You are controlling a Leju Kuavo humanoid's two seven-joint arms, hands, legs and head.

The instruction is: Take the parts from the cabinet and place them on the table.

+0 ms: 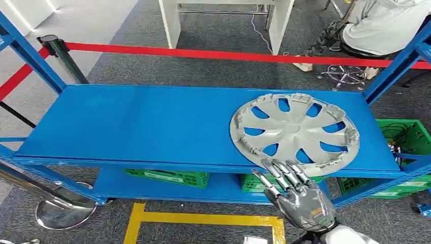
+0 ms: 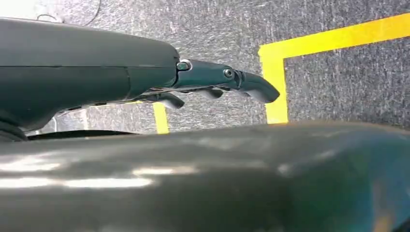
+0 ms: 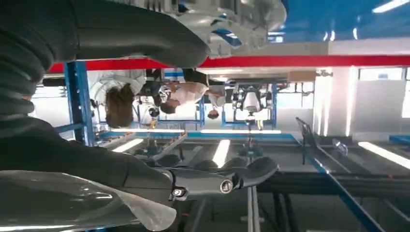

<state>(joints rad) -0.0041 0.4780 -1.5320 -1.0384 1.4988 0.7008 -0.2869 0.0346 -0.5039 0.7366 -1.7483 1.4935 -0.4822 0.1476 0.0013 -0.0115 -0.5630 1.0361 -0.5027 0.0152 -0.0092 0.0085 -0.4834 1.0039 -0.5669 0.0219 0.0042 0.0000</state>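
floor: grey carpet (image 1: pixel 213 63) with yellow tape lines (image 1: pixel 203 219); a red barrier belt (image 1: pixel 203 53) runs across behind the rack
rack: blue metal shelf (image 1: pixel 137 127), top deck flat, blue uprights at both ends
under shelf: green crates (image 1: pixel 170 177) on the lower level, another green crate (image 1: pixel 409 134) off the right end
part: silver hubcap (image 1: pixel 294 133) lies flat on the right half of the top deck, close to the front edge
right hand: right hand (image 1: pixel 297 195) raised in front of the shelf, fingers straight and a bit apart, tips at the hubcap's near rim; contact or just short, cannot tell; nothing held
right wrist view: same hand (image 3: pixel 212 176), fingers extended, hubcap rim above it in the picture
left hand: left hand (image 2: pixel 217 84) hangs over the carpet by the yellow tape, fingers loosely out, holding nothing
background: person in a light top (image 1: pixel 386 25) seated behind the belt at the far right; white table legs (image 1: pixel 173 20) at the far centre
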